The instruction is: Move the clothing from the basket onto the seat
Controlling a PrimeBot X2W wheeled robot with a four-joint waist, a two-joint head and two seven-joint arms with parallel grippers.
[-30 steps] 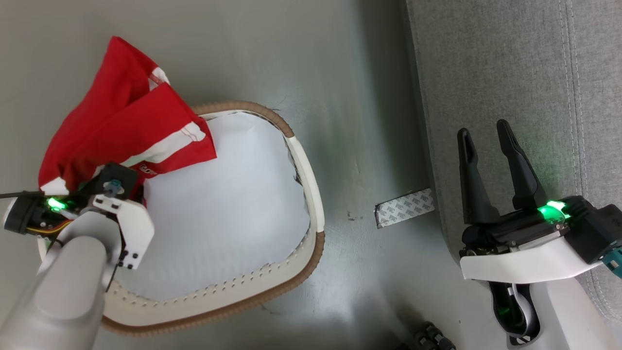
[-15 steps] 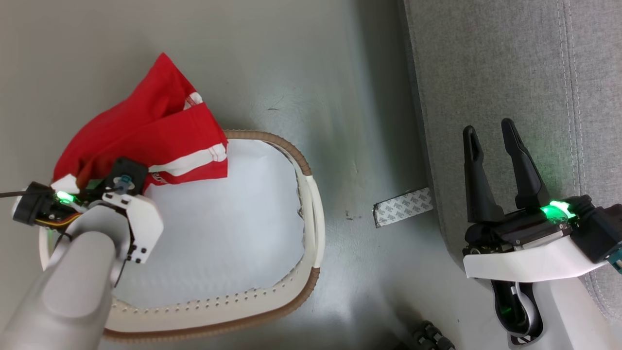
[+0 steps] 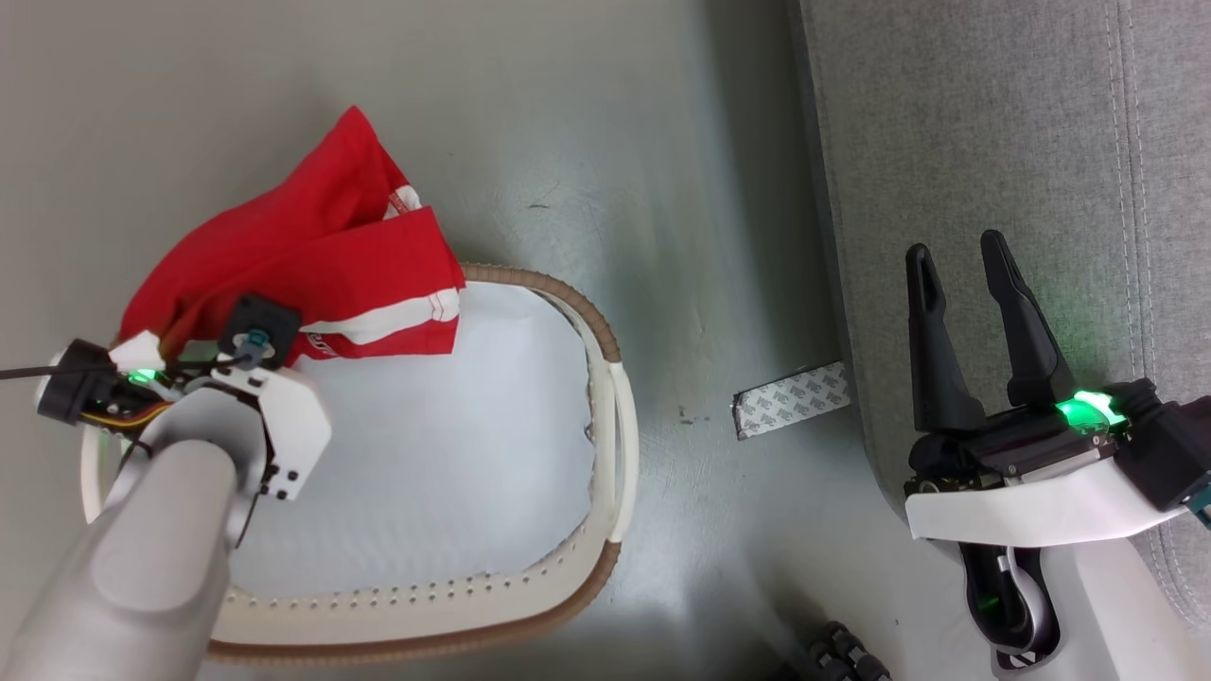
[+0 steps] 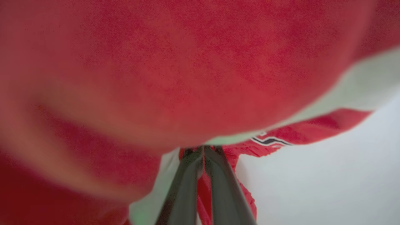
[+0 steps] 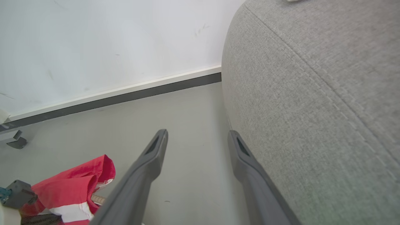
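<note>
At the ten o'clock edge of the basket, as my head camera frames it, the clothing hangs bunched over the brown rim. Part of it is above the white lining and part is out over the grey floor. I judge it sits that way because my left gripper has hold of it. On the left wrist feed the two dark fingers are pressed together with a fold of red cloth pinched at their tips. The rest of the garment balloons over the lens, its white band and a scrap of black-and-white lettering trailing toward four o'clock. The left forearm comes up from seven o'clock of the head picture, wrist bent over the basket's left side, fingers buried under the fabric. I read this as a grip in place, with the lift and carry not yet done. The seat lies at three o'clock of the basket, well apart across the floor, with a strip of tape near its base. My right gripper hovers at four o'clock over the seat's edge, fingers spread wide and pointing to twelve, holding nothing, presumably parked clear of the carry path.
</note>
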